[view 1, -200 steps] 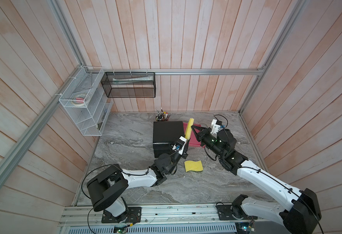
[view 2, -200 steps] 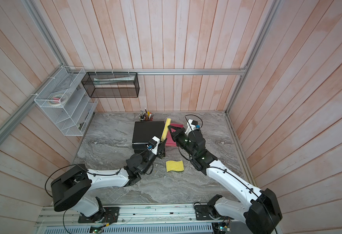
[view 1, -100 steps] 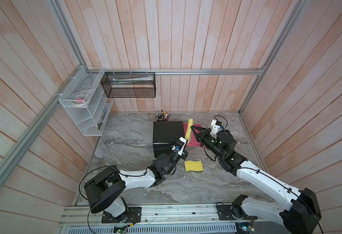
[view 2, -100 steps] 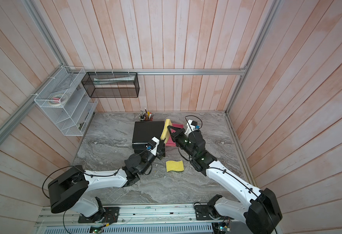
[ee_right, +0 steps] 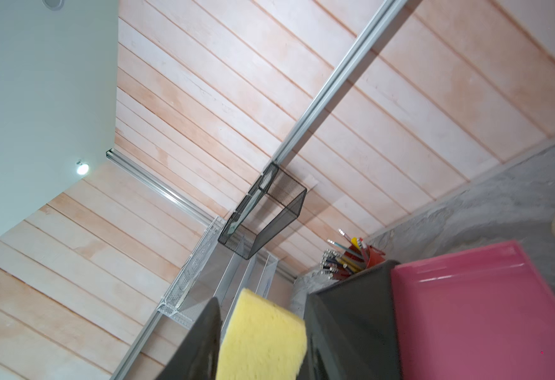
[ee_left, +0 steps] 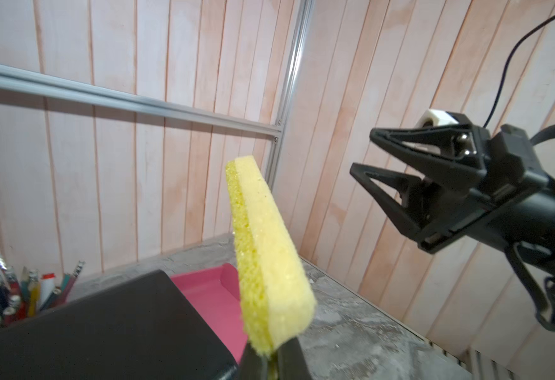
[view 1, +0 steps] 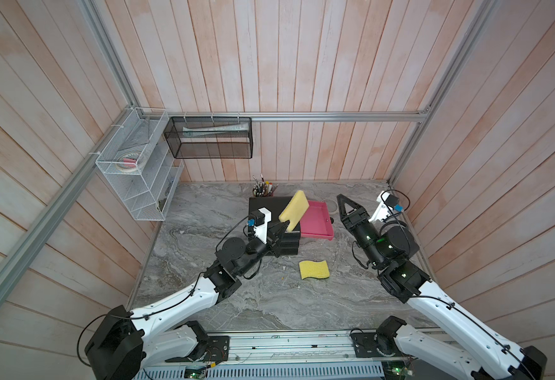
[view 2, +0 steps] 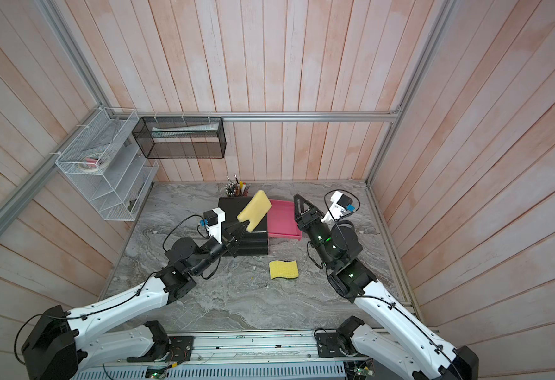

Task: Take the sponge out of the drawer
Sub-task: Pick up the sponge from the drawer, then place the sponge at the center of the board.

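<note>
Grey marble tabletop (view 1: 236, 306) walled in pale wood, left fingers (ee_left: 294, 362) pinching the lower end of the tilted yellow sponge (ee_left: 269, 256), right fingers (ee_left: 360, 170) spread, apart from it.

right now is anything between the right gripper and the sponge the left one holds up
Nothing visible. In the left wrist view only open air separates the open right gripper from the sponge; the left gripper pinches its lower end only.

The yellow sponge (view 1: 294, 210) is held tilted in the air, lower end pinched, near the pink drawer (view 1: 317, 220), which stands pulled open.
</note>
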Robot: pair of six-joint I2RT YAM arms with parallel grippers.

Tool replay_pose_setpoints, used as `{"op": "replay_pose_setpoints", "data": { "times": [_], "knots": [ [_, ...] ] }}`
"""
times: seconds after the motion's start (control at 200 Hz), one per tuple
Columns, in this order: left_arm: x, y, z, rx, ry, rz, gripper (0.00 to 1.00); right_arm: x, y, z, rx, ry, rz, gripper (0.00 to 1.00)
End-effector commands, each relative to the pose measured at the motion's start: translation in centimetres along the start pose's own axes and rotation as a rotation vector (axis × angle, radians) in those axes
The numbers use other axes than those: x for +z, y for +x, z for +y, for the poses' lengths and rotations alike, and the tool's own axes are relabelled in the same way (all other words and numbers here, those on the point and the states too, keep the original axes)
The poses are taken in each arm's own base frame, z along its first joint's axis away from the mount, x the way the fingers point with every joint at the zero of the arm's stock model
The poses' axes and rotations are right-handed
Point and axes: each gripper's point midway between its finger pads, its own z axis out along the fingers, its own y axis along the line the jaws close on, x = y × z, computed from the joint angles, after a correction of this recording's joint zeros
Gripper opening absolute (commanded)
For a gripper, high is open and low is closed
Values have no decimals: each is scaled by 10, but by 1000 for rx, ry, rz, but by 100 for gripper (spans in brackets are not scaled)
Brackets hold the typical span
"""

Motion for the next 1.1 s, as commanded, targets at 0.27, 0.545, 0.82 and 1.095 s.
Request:
{"op": "replay_pose_setpoints", "data": {
  "times": [0.27,0.545,0.82,1.095],
  "knots": [
    [-57,113,-28,-440,137,431,0,-26,-19,-39,-150,122,-142,50],
    [-88,179,-1,-471,-47,612,0,-27,-15,-46,-140,118,-148,50],
    [-104,220,20,-436,-157,733,0,-28,-12,-50,-128,120,-147,50],
    [-100,248,39,-393,-245,809,3,-27,-9,-53,-110,117,-147,50]
  ]
}}
